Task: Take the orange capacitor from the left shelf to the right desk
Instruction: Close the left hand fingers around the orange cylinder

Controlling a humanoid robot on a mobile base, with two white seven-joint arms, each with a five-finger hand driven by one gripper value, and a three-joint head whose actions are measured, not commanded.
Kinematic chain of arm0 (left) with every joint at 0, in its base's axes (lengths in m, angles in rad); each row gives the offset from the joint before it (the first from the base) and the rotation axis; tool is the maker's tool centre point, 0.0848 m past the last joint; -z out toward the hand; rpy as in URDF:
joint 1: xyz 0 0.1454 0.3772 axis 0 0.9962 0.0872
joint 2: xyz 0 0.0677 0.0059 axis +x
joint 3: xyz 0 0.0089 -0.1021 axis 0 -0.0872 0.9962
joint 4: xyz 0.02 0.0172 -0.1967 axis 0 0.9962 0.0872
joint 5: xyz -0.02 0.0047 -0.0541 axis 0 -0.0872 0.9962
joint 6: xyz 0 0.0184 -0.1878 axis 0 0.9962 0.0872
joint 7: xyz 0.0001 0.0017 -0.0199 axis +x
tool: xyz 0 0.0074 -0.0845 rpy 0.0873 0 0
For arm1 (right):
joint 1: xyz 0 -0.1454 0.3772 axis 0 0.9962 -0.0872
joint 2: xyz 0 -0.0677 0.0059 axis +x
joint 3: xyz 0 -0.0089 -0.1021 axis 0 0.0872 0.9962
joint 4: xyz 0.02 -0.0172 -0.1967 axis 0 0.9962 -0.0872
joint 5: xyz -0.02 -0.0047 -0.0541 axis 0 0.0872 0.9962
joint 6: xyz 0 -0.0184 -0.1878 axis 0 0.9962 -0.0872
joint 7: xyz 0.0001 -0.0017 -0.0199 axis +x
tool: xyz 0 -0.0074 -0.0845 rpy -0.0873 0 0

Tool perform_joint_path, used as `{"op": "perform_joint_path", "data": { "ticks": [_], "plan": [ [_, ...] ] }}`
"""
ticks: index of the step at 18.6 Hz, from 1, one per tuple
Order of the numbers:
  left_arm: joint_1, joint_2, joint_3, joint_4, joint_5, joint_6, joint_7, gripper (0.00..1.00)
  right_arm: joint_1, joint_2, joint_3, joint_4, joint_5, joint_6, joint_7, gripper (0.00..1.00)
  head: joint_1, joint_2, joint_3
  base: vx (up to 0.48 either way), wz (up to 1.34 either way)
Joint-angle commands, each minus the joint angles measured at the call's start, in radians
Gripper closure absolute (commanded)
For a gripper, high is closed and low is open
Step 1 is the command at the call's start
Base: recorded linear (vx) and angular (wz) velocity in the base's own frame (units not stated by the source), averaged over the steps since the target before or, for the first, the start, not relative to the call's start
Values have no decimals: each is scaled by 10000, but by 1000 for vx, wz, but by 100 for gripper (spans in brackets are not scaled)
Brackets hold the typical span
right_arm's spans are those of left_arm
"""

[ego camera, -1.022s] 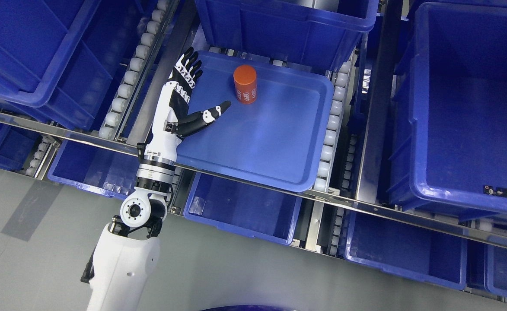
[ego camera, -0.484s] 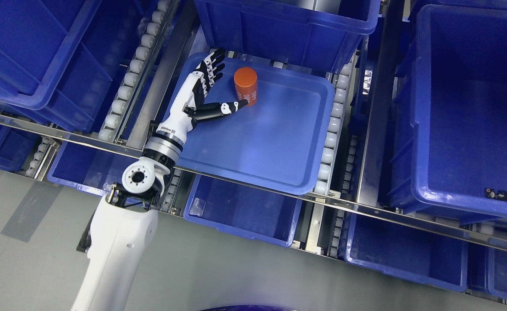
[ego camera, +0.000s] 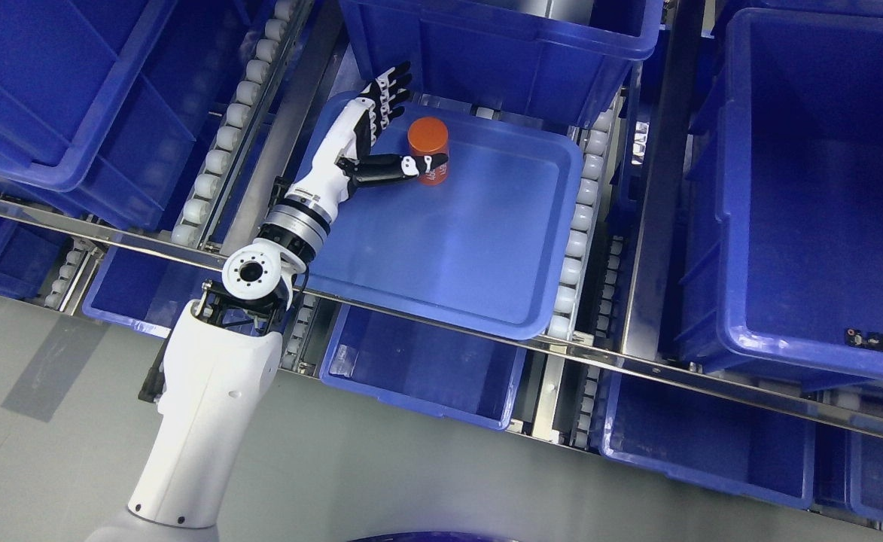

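Grey floor (ego camera: pixel 381 482) fills the bottom of the head view, and from its lower left the left arm (ego camera: pixel 200 421) rises in a white shell toward the shelf (ego camera: pixel 441 324). Past a round wrist joint, the forearm crosses the shelf's metal front rail and reaches over the near left corner of a shallow blue tray (ego camera: pixel 479 248) that sits on white rollers (ego camera: pixel 573 233).

Below the rail, open blue bins (ego camera: pixel 418 369) sit on the lower level. Bare blue tray floor covers the near and right part of the tray.

Farther in, the left hand (ego camera: pixel 377 143) lies over the tray's far left area with its fingers spread apart, gripping nothing. The four fingers (ego camera: pixel 390 90) point up toward the far rim, just left of the orange capacitor (ego camera: pixel 428 147). The thumb (ego camera: pixel 403 164) stretches out to the right and crosses in front of the capacitor's lower side, its tip at the cylinder's near face; whether it actually touches cannot be told. The capacitor stands upright near the tray's far edge, left of the tray's middle, its flat orange top facing the camera.

Beyond the tray, a deep blue bin (ego camera: pixel 501 45) overhangs the far rim. More deep blue bins stand at the far left (ego camera: pixel 72 98) and at the right (ego camera: pixel 825 188).
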Motion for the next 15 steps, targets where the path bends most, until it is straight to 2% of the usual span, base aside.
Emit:
{"op": "perform_joint_path", "data": {
  "ticks": [1, 5, 9, 13, 15],
  "plan": [
    [-213, -7, -748, 475, -76, 26, -57, 4, 15, -175, -107, -337, 0, 7, -2, 0, 0, 0, 0, 0, 0],
    [-198, 23, -933, 628, -152, 27, -165, 5, 15, -175, -107, -337, 0, -8, -2, 0, 0, 0, 0, 0, 0],
    [-198, 39, -872, 796, -291, 11, -165, 10, 15, -175, -107, -337, 0, 7, -2, 0, 0, 0, 0, 0, 0],
    [-198, 54, -719, 980, -352, -19, -165, 21, 15, -175, -107, -337, 0, -8, -2, 0, 0, 0, 0, 0, 0],
    [-183, 39, -520, 1027, -352, -80, -180, 31, 15, -175, -107, -337, 0, -8, -2, 0, 0, 0, 0, 0, 0]
  ]
}}
